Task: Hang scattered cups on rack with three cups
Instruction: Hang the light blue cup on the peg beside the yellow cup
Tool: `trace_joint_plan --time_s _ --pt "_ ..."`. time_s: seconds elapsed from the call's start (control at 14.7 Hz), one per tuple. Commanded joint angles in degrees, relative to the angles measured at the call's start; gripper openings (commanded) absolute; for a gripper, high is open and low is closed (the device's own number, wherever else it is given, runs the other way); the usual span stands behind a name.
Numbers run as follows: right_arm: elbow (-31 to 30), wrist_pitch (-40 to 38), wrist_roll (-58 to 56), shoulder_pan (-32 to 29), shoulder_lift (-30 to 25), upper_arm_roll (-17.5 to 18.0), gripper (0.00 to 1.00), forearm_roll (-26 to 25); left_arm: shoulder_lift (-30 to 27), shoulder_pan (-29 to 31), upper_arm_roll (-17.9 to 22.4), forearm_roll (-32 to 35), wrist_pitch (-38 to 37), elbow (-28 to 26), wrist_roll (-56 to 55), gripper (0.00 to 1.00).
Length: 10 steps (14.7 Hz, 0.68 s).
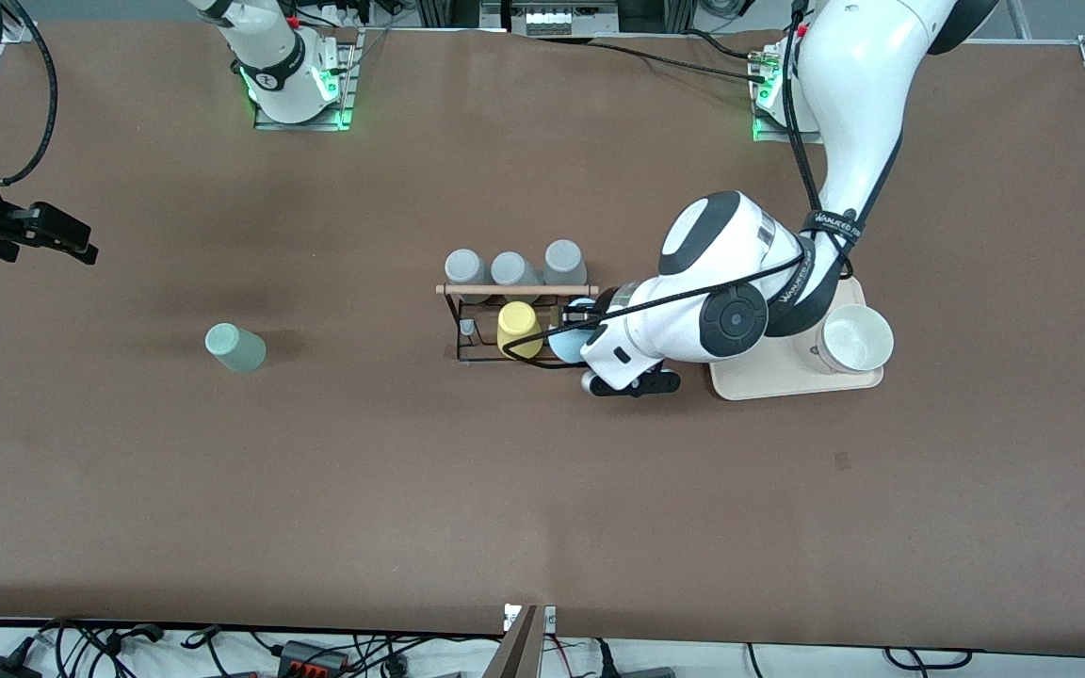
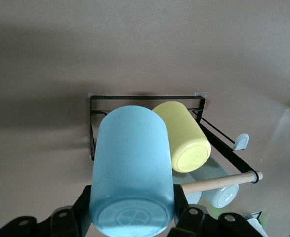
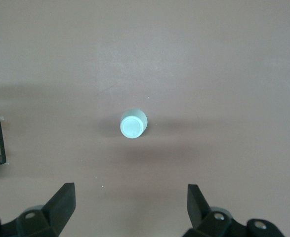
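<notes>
My left gripper (image 2: 132,210) is shut on the light blue cup (image 2: 130,173), holding it near its base. The cup is tilted over the black wire rack (image 2: 145,97), at the rack's end toward the left arm, beside the yellow cup (image 2: 184,138). Whether a peg is inside it is hidden. In the front view the blue cup (image 1: 564,343) shows between the yellow cup (image 1: 518,328) and the left gripper (image 1: 580,331). The mint green cup (image 1: 234,347) stands upside down on the table toward the right arm's end. My right gripper (image 3: 130,190) hangs open over the table near that cup (image 3: 133,124).
Three grey cups (image 1: 510,268) sit on the rack (image 1: 467,353) along its wooden rod (image 1: 516,289), farther from the front camera than the yellow one. A cream tray (image 1: 769,384) with a white bowl (image 1: 855,339) lies under the left arm. The right gripper (image 1: 53,235) is at the table's edge.
</notes>
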Motion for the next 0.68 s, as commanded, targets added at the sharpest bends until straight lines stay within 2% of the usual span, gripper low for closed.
trace_joint_plan --time_s 0.0,0.34,0.48,0.55,0.61 --pt "0.65 -0.81 0.25 0.14 0.13 0.17 1.0 -0.13 0.22 -0.56 0.3 0.3 -0.45 0.3 -0.02 0.13" --pt "0.65 -0.72 -0.27 0.06 0.21 0.17 1.0 -0.13 0.39 -1.26 0.3 2.58 -0.28 -0.49 0.07 0.18" --pt "0.65 -0.72 -0.27 -0.03 0.48 0.17 1.0 -0.13 0.66 -1.35 0.3 2.58 -0.28 -0.49 -0.02 0.34" --pt "0.65 -0.81 -0.27 -0.03 0.48 0.17 1.0 -0.13 0.66 -1.35 0.3 2.58 -0.28 -0.49 -0.02 0.46" --pt "0.65 -0.81 -0.27 -0.03 0.48 0.17 1.0 -0.13 0.66 -1.44 0.3 2.67 -0.28 -0.49 -0.11 0.65"
